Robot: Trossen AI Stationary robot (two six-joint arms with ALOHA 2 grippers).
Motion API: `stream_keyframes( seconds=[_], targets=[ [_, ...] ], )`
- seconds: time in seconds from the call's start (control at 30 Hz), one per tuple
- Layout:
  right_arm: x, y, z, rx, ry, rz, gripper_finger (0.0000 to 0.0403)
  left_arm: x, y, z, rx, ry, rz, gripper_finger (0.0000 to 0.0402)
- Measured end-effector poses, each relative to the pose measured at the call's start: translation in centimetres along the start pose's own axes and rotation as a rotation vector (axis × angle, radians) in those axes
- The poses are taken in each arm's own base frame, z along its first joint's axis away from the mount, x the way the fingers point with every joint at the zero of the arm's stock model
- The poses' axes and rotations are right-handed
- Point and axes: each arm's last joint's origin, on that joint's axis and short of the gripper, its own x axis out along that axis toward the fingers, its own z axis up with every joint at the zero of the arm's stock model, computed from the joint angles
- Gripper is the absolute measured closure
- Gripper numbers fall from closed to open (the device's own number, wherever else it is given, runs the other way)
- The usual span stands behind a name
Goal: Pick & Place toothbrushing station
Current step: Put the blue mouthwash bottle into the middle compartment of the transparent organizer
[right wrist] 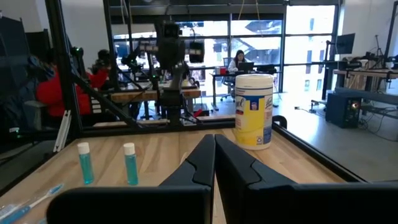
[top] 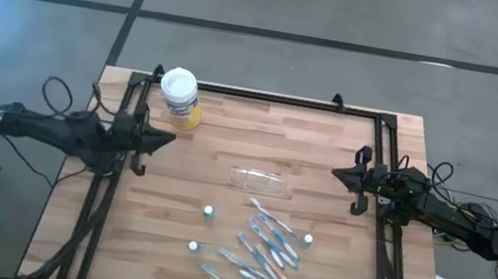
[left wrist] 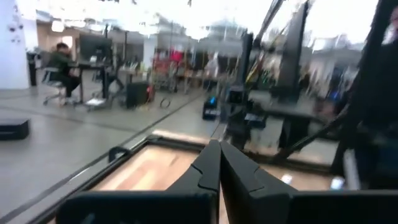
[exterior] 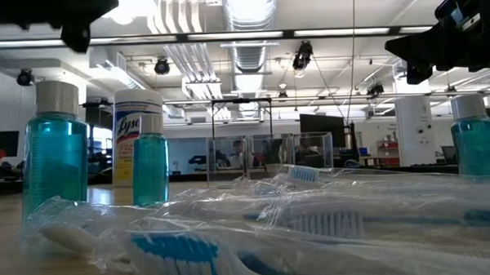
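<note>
Both arms sit up and back at the table edges, nothing in hand. Left gripper [top: 168,139] hangs over the left side near the yellow canister [top: 180,98], fingers pressed together; its wrist view shows the two tips meeting w/ no gap. Right gripper [top: 338,175] is over the right side, fingers likewise together and empty.

The station stuff is all on the wooden table [top: 232,117], toward the near half. Toothbrushes [top: 265,254] lie in a loose heap, crossing & overlapping, each seemingly in a crinkly clear wrapper going by the low view. Small tubes [top: 209,211] w/ white caps & blue liquid stand upright around the heap, well apart from each other. Clear divided holder stands between the canister and the brushes.

What could go wrong, as I see it:
- Brushes overlap, so a pinch on one prob. drags or lifts a neighbour; slick wrap may slip out of the fingers.
- A drag through the heap could knock a tube over; they're narrow & tall, and would likely roll.
- Holder is stiff, upright, see-through: hard to tell its compartments from here.
- Fingers must part before any descent; coming down closed just shoves things.
- Both arms reaching the mid-table heap at once risks a clash.
</note>
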Motion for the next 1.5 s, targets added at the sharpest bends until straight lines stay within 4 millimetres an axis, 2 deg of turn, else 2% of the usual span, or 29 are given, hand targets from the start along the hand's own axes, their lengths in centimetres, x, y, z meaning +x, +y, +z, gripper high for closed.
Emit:
stream_keyframes(
  seconds=[0.2, 0.33, 0.43, 0.53, 0.67, 0.8, 0.93, 1.07, 1.2, 1.5],
  targets=[
    [0.0, 0.0, 0.0, 0.008, 0.003, -0.001, 0.0394, 4.4, -2.0, 4.7, 0.186, 0.262, 0.021, 0.0398],
    [0.0, 0.0, -0.1, -0.012, 0.007, -0.002, 0.0394, 7.3, -3.0, 7.2, 0.144, 0.439, 0.136, 0.0396],
    [0.0, 0.0, -0.1, -0.026, 0.007, -0.002, 0.0394, 9.1, -3.8, 8.0, 0.106, 0.617, 0.185, 0.0392],
    [0.0, 0.0, -0.2, -0.024, 0.016, -0.003, 0.0394, 10.6, -4.6, 9.2, 0.03, 0.725, 0.248, 0.0383],
    [0.0, 0.0, -0.2, -0.026, 0.023, -0.004, 0.0394, 12.9, -6.1, 8.2, -0.016, 0.893, 0.31, 0.0349],
    [0.0, 0.0, -0.2, -0.026, 0.025, -0.004, 0.0394, 15.0, -7.5, 6.7, -0.056, 1.02, 0.304, 0.0297],
    [0.0, 0.0, -0.3, -0.026, 0.027, -0.004, 0.0394, 16.8, -8.3, 4.3, -0.057, 1.149, 0.289, 0.0243],
    [0.0, 0.0, -0.3, -0.011, 0.027, -0.004, 0.0394, 17.6, -8.8, 3.0, -0.119, 1.211, 0.287, 0.0202],
    [0.0, 0.0, -0.3, -0.01, 0.028, -0.004, 0.0394, 18.2, -9.2, 1.3, -0.176, 1.295, 0.287, 0.0184],
    [0.0, 0.0, -0.3, -0.007, 0.027, -0.004, 0.0394, 18.6, -10.3, -0.4, -0.246, 1.404, 0.227, 0.0181]
  ],
)
